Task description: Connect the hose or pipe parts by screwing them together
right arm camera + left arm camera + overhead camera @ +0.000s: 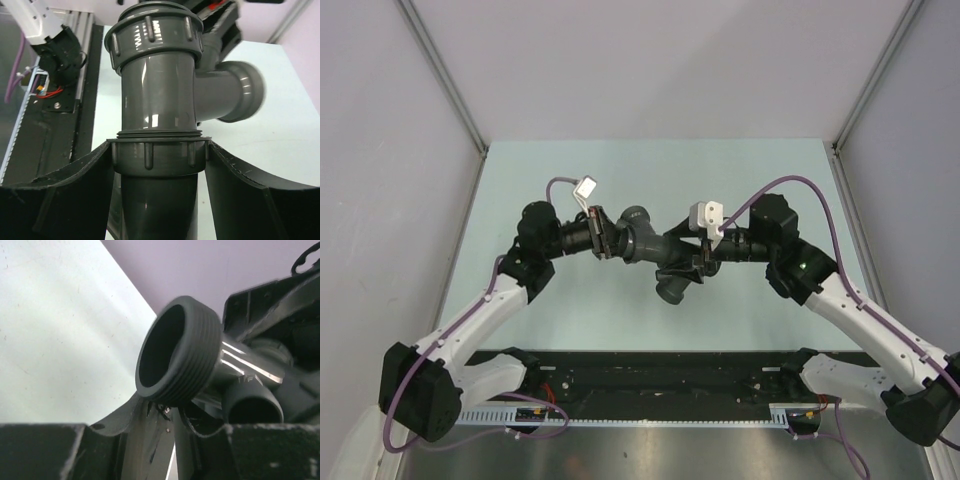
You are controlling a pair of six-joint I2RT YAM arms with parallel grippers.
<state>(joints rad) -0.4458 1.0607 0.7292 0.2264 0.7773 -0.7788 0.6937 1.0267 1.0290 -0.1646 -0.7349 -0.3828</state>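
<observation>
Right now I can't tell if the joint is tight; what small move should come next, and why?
Probably turn the ribbed collar slightly tighter with the right gripper: its fingers clamp that collar, a thread ridge shows above it, and the left gripper sits at the far end of the branched pipe.

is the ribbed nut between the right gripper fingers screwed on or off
Screwed on: the ribbed nut sits up against the tee fitting, only a thin thread ring showing. How tight, cannot tell.
</observation>
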